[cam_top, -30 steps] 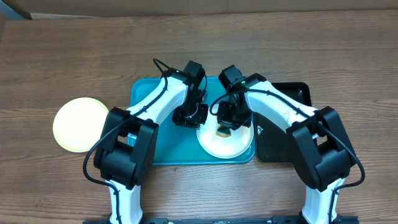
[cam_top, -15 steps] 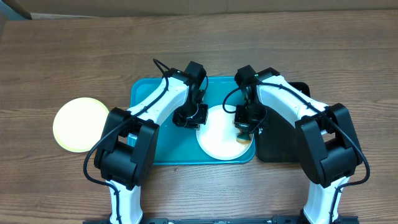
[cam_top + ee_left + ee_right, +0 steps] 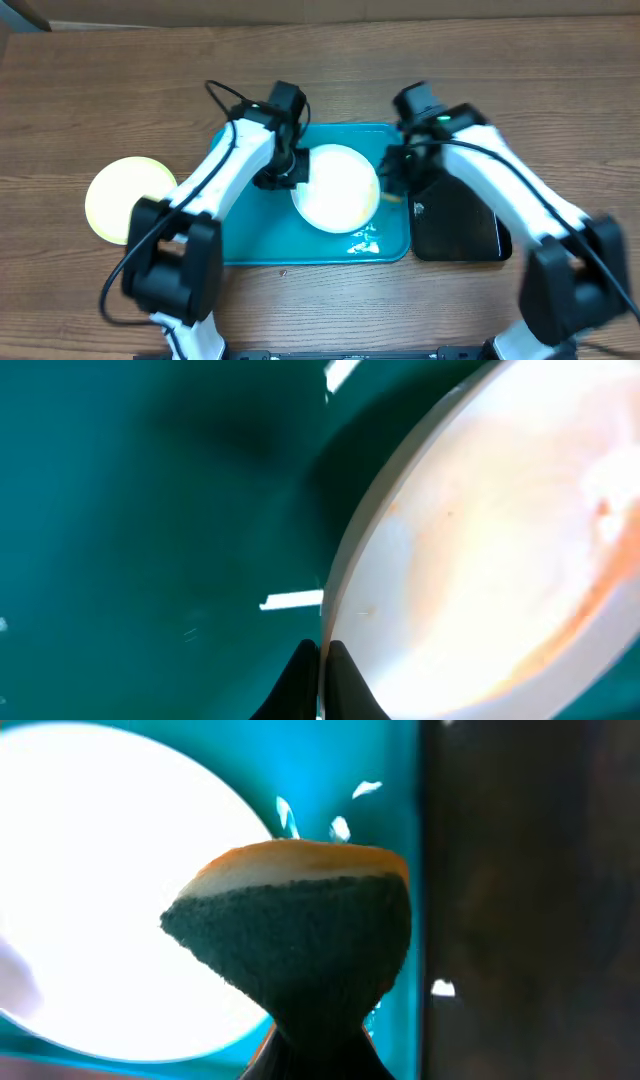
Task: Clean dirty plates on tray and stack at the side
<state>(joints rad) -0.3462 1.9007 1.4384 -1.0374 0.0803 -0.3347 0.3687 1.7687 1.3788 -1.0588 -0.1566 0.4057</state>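
one camera looks down on the whole table point(image 3: 100, 80). two wrist cameras sit very close. all see the white plate point(image 3: 335, 187).

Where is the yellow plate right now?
In the overhead view, the yellow plate lies on the wooden table, on the left side, just off the turquoise tray's left edge.

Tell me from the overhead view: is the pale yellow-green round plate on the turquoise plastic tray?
No, the pale yellow-green round plate lies on the brown wooden table, left of the turquoise plastic tray.
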